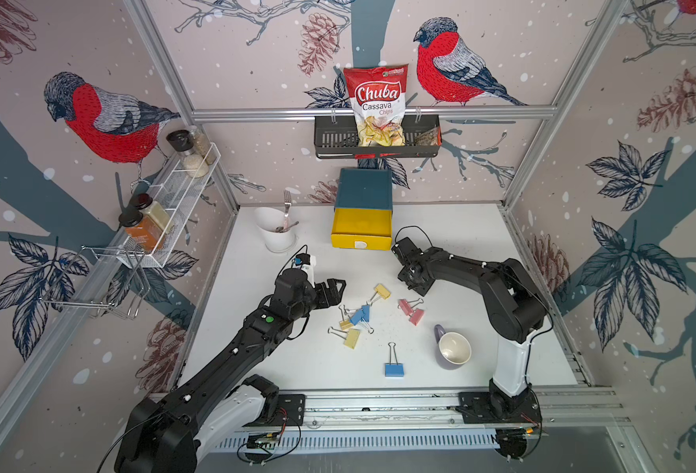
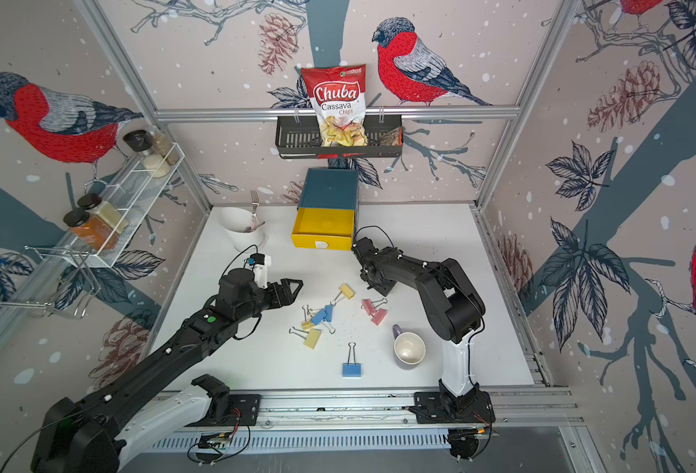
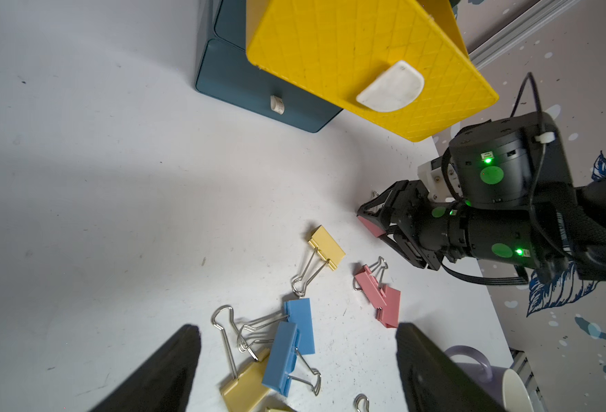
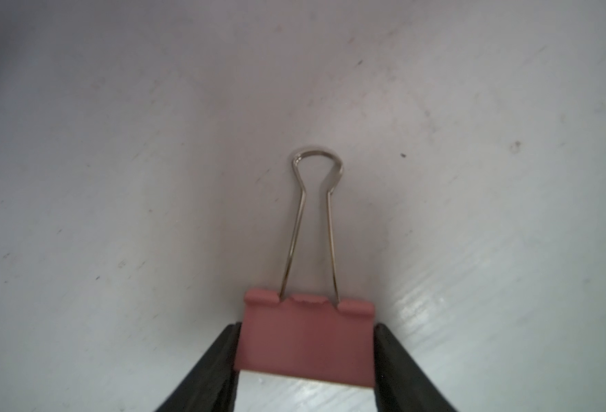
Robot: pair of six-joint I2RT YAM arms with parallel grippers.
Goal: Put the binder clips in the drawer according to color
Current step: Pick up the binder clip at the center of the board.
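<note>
The teal drawer chest (image 1: 364, 190) stands at the back of the table, its yellow top drawer (image 1: 360, 233) pulled out. Loose binder clips lie mid-table: a yellow one (image 1: 382, 290), two blue ones (image 1: 360, 315) crossed over yellow ones (image 1: 352, 338), a pink pair (image 1: 412, 311) and a lone blue one (image 1: 394, 369). My left gripper (image 1: 334, 290) hangs open just left of the cluster, and the blue clips (image 3: 294, 342) show between its fingers. My right gripper (image 4: 308, 326) points down at the table, its fingers pressed on both sides of a pink binder clip (image 4: 308, 339).
A lilac mug (image 1: 453, 348) lies near the right arm's base. A white cutlery holder (image 1: 274, 229) with a fork stands left of the chest. A black wall basket (image 1: 330, 139) holds a chips bag, and a wire spice rack (image 1: 166, 213) hangs on the left wall.
</note>
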